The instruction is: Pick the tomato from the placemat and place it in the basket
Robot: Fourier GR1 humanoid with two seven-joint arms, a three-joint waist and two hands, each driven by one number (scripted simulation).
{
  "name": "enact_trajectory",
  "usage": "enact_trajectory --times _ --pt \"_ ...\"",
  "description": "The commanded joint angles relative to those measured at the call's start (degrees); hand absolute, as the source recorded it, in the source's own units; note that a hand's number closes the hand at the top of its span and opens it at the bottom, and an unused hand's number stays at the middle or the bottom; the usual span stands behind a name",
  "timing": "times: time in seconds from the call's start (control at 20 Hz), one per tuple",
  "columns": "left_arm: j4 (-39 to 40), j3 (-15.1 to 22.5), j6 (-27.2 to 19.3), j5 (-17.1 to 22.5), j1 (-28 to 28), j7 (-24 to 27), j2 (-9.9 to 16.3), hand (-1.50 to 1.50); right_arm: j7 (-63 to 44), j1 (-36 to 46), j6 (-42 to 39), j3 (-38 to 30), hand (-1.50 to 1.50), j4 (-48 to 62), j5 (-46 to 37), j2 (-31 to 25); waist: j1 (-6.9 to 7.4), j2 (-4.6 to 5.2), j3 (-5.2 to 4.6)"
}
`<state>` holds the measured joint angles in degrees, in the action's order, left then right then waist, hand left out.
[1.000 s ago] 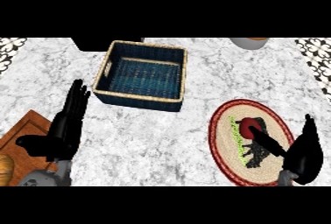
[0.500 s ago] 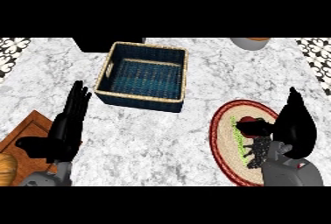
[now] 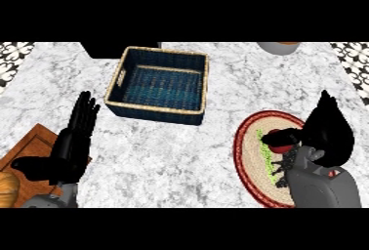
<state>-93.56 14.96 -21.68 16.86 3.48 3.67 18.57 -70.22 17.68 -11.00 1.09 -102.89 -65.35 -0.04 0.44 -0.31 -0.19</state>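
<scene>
— Broadly, what is laid out, from the biggest thing down?

— A marble counter [image 3: 180,156] is seen from above. A dark blue basket [image 3: 160,85] with a pale woven rim is set toward the far side, left of centre. A round placemat [image 3: 252,156] with a red border is placed at the near right, well apart from the basket. A wooden board [image 3: 29,146] is glimpsed at the near left edge.

— And the hands?

— The left hand [image 3: 72,141] is rested open beside the board, fingers straight. The right hand [image 3: 324,134] is lowered over the placemat, its thumb bent toward the tomato [image 3: 282,139], of which only a red patch is shown. Contact looks likely, but whether the fingers are closed round it cannot be told.

— How should the step be done well?

— The grasp is probably just being made. The fingers should be curled fully round the tomato before any lift is attempted. Something green is seen just beside it but is only printed on the placemat. A straight lift is advised, so that the basket's rim can be cleared.
</scene>
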Motion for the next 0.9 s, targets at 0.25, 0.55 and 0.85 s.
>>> enact_trajectory --times 0.25,0.55,0.85 --pt "-0.74 -2.73 2.04 0.99 -0.53 -0.32 1.09 0.0 -14.97 0.83 -3.9 2.29 -1.5 0.14 1.75 0.04 0.08 0.16 0.14" --pt "-0.35 -0.83 2.01 -1.05 -1.95 0.82 -1.41 0.0 -12.02 0.61 -0.1 2.78 -1.5 3.39 1.01 0.03 0.03 0.25 0.17" --pt "1.25 -1.78 1.82 -1.57 -0.41 0.05 -2.18 0.0 -12.36 -1.38 4.71 5.73 -1.5 7.38 -1.45 0.03 -0.11 0.37 0.17"
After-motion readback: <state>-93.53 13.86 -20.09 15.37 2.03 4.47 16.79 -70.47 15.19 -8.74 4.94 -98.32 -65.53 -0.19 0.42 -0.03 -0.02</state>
